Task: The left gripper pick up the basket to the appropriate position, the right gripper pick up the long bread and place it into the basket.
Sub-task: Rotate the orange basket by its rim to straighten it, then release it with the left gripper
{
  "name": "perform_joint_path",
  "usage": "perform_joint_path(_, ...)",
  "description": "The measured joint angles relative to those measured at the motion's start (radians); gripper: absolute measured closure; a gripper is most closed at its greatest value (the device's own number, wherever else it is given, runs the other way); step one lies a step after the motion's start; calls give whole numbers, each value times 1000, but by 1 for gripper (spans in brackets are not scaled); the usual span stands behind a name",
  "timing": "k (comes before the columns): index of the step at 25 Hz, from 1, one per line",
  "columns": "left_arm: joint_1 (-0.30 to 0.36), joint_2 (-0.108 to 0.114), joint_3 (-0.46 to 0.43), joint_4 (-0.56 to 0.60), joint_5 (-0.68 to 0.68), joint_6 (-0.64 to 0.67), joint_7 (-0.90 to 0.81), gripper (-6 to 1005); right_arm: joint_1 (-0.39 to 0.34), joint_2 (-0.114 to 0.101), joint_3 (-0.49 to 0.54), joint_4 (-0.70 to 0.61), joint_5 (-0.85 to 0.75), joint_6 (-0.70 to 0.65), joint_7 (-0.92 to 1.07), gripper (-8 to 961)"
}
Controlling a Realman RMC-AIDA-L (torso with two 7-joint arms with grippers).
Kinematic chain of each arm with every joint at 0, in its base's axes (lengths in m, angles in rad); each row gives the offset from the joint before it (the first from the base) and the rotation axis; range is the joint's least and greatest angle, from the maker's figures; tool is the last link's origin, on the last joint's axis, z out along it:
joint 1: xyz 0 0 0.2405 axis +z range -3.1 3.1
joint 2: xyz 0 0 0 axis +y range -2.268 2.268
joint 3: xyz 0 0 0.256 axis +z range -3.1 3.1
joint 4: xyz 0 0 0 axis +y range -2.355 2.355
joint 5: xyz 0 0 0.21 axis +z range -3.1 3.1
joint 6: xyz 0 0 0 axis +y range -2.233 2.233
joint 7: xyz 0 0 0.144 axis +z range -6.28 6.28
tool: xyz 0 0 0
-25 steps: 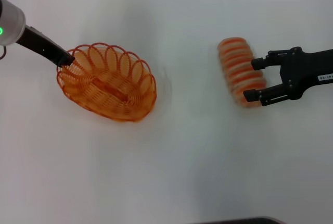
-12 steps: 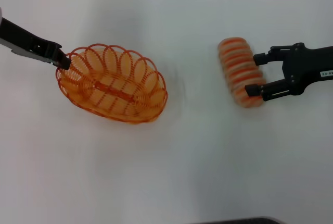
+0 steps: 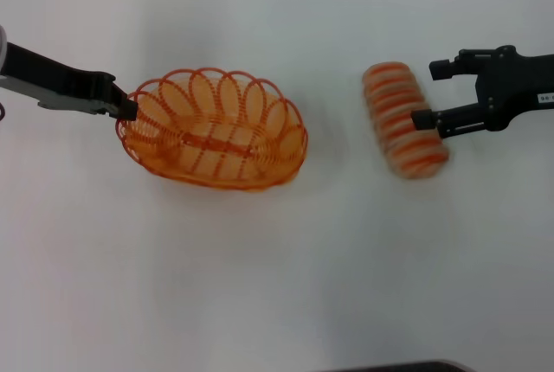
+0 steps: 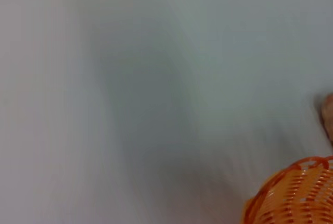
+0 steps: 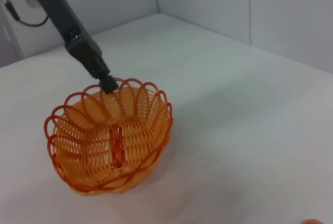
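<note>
Head view has the left gripper point(image 3: 128, 109) pinched on the basket point(image 3: 214, 128) rim at its left end on the desk point(image 3: 277, 285), right gripper point(image 3: 430, 93) spread beside the bread point(image 3: 403, 119), while the right wrist view shows that same grip on the rim.

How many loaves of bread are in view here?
1. The long bread lies on the table to the basket's right, beside the open right gripper; none in the basket.

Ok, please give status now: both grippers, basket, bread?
Left gripper shut on basket rim. Right gripper open beside long bread, not gripping. Basket holds no bread; nothing between them.
</note>
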Motion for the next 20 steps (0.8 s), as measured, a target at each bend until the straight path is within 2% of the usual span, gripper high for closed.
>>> perform_joint_path(4, 28, -21, -9, 24, -23, -30, -15, 949, 3, 4, 16, 0, 0, 18, 2, 7)
perform_joint_path(8, 66, -56, -8, 79, -27, -52, -28, 949, 6, 6, 38, 0, 0, 27, 6, 7)
perform_joint_path(10, 89, -65, 0, 91, -32, -66, -41, 949, 7, 9, 45, 0, 2, 33, 5, 7)
perform_joint_path(20, 129, -69, 6, 73, -71, -101, -49, 949, 7, 11, 48, 0, 11, 50, 5, 8)
